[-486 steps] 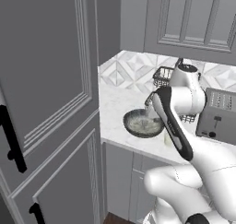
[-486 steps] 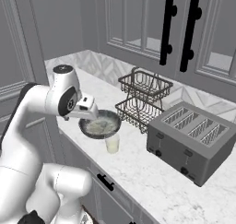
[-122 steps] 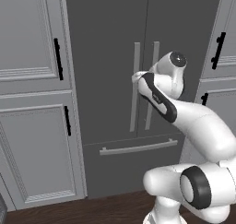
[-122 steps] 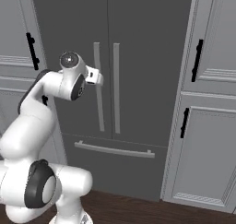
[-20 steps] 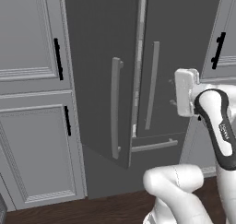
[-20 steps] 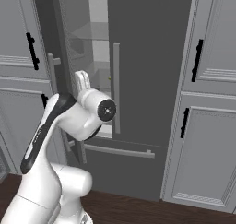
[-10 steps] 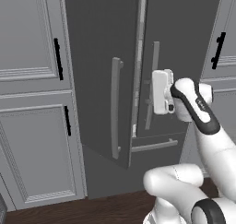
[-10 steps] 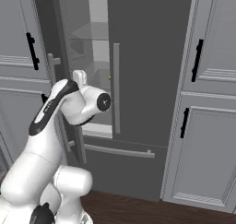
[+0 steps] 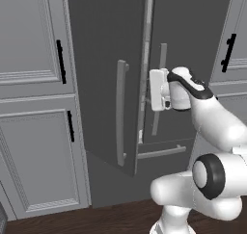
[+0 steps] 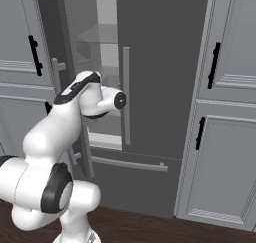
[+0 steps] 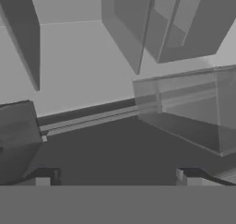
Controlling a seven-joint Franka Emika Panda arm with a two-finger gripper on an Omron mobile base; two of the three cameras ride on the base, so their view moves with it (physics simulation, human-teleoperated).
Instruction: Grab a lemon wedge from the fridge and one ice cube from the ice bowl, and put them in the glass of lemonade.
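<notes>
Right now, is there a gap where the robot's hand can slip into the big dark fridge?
Yes: the tall dark grey fridge's left door stands ajar. In the right base view, the gap beside its shut right door shows pale shelves. The open gripper faces in; clear bins crowd one side.

The gripper (image 11: 115,179), its two dark finger tips set wide apart at the bottom edge, looks into the fridge (image 11: 92,144) interior, where a pale grey shelf (image 11: 83,66) spans the upper frame and a translucent bin (image 11: 189,110) sits at right.
</notes>
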